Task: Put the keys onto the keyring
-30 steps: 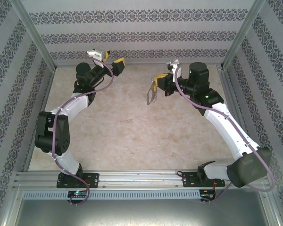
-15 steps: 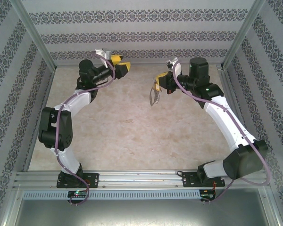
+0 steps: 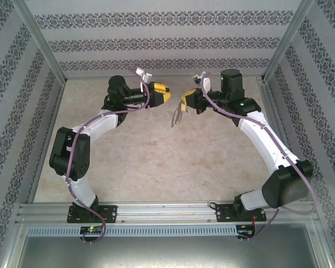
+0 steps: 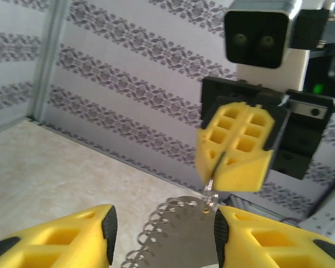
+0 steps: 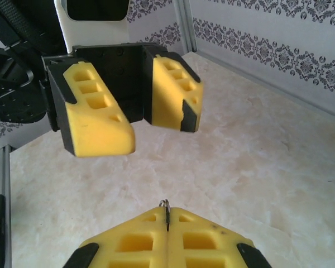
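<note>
The right gripper (image 4: 215, 178) was pinched tight on the keyring (image 4: 181, 234), which hung below it. The left gripper (image 5: 148, 125) stood parted, its fingers still short of the keyring.

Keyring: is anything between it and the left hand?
Nothing visible does. The keyring hangs from the shut right hand, and in the left wrist view it lines up between the left hand's open fingers.

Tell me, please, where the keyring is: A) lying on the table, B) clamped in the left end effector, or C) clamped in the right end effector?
C: the keyring hangs from the shut right end effector, above the table, while the left end effector stands open just short of it.
</note>
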